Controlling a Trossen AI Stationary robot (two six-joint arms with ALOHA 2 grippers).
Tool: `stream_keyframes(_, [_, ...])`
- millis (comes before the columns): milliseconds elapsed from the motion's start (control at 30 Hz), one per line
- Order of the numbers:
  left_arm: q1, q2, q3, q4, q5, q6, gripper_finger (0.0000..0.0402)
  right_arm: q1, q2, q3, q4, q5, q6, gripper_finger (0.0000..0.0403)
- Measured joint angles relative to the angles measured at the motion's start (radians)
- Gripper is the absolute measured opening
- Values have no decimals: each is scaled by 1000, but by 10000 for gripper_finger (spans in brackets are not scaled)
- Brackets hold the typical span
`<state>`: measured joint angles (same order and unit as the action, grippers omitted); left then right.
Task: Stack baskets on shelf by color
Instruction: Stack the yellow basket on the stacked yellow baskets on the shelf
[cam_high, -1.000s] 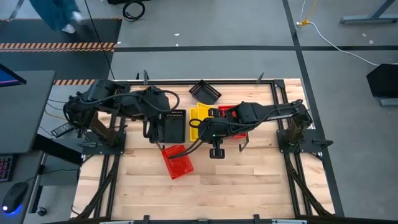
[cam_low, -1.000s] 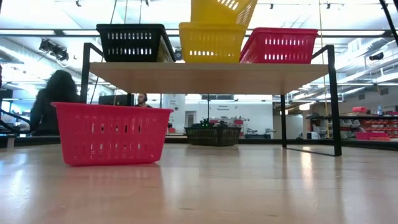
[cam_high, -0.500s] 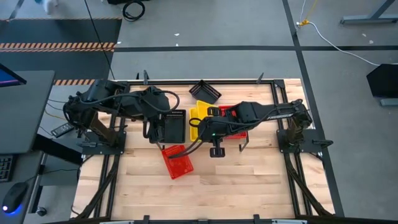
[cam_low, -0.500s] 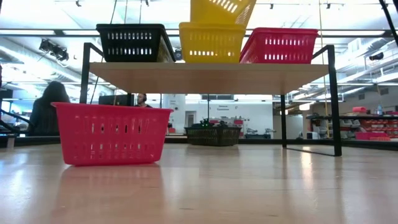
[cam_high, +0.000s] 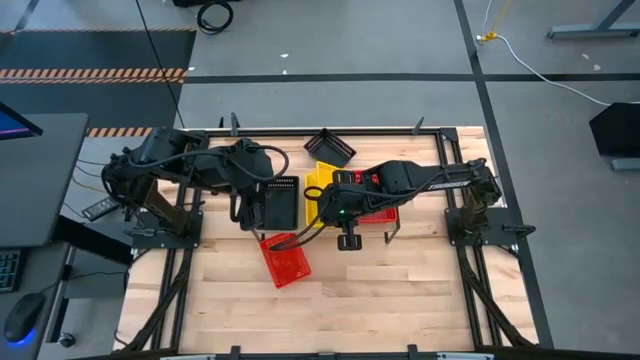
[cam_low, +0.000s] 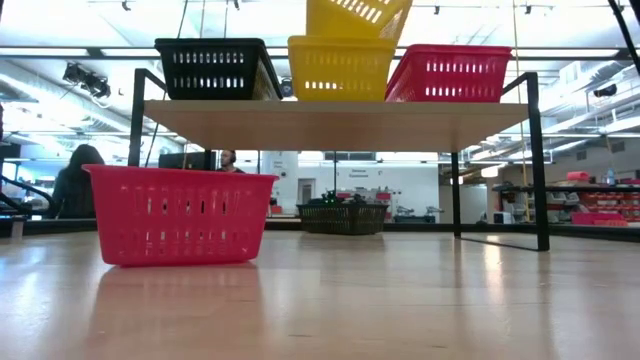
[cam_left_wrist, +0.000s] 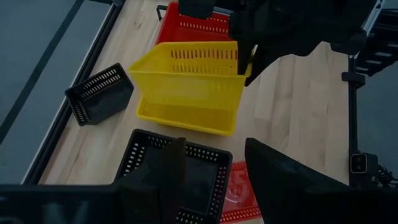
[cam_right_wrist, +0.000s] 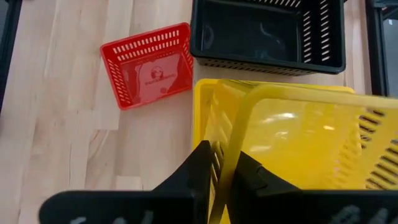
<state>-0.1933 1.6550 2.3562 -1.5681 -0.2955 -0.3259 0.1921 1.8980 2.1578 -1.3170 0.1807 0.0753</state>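
On the shelf (cam_low: 340, 122) stand a black basket (cam_low: 215, 68), a yellow basket (cam_low: 340, 68) and a red basket (cam_low: 450, 72). A second yellow basket (cam_low: 355, 18) hangs tilted above the first, with my right gripper (cam_right_wrist: 225, 171) shut on it. My left gripper (cam_left_wrist: 217, 180) hovers open above the shelf's black basket (cam_left_wrist: 180, 174), touching nothing. Another red basket (cam_high: 285, 258) rests on its base on the table, in front of the shelf. Another black basket (cam_high: 330, 147) sits on the table behind it. My right gripper pinches the rim of one wall (cam_right_wrist: 229, 146) of the upper yellow basket, one finger (cam_right_wrist: 202, 168) outside the wall and the other inside. The fingers slant down from the table's right. The basket hangs tilted, its lower end in the yellow basket (cam_right_wrist: 205, 118) below it.
The shelf's thin black legs (cam_low: 538, 160) stand on the wooden table. The table's near half (cam_high: 400, 300) is bare wood. People sit in the room beyond the far edge (cam_low: 75, 185).
The held yellow basket has shifted slightly toward the black basket's side of the shelf. It stays tilted, its lower end in the lower yellow basket.
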Motion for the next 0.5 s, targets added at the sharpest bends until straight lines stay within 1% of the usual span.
stream_keyframes(267, [-25,0,0,0,0,-2,172,0,0,0,0,-1,3,73])
stream_keyframes(500, [-25,0,0,0,0,-3,172,-1,0,0,0,-1,2,96])
